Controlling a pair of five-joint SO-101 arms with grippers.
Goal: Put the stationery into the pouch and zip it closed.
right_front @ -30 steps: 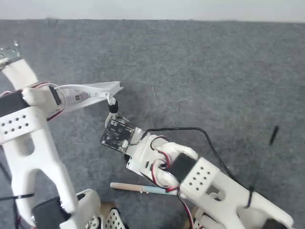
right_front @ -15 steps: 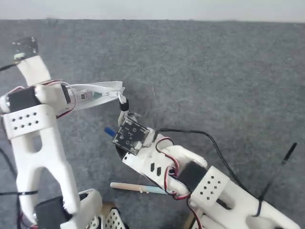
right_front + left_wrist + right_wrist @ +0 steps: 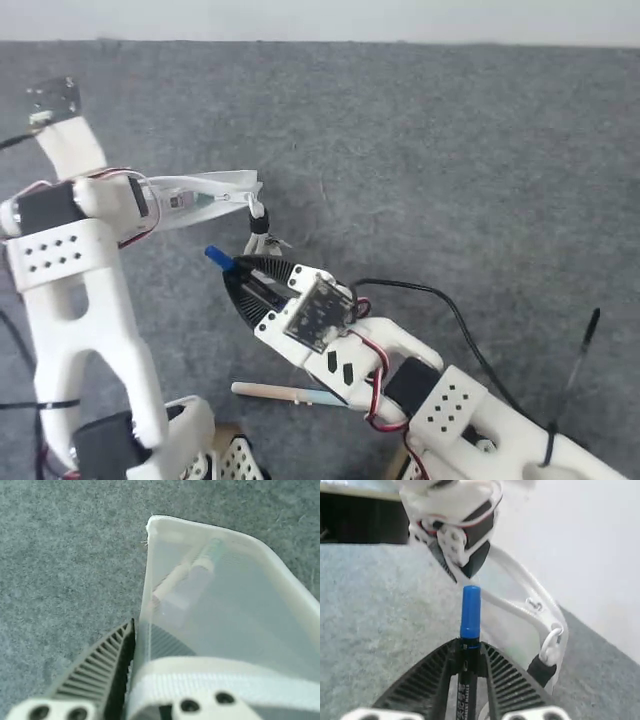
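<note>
My left gripper (image 3: 172, 204) holds the translucent white pouch (image 3: 215, 190) off the table at the left. In the left wrist view the pouch (image 3: 225, 600) is clamped in the left gripper (image 3: 140, 632), with stationery items (image 3: 187, 577) lying inside it. My right gripper (image 3: 232, 272) is shut on a pen with a blue cap (image 3: 217, 257), just below the pouch's end and its zipper pull (image 3: 258, 222). The right wrist view has the blue-capped pen (image 3: 470, 611) pinched in the right gripper (image 3: 469, 649) and aimed at the pouch (image 3: 520, 607).
A peach and light blue pen (image 3: 290, 393) lies on the grey mat (image 3: 450, 170) near the arms' bases. A black cable and a thin black tie (image 3: 582, 345) stick out from the right arm at the lower right.
The right arm has turned its wrist and raised its gripper, so its fingers and the blue-capped pen now show below the pouch. The left arm shifted slightly, then held still.
</note>
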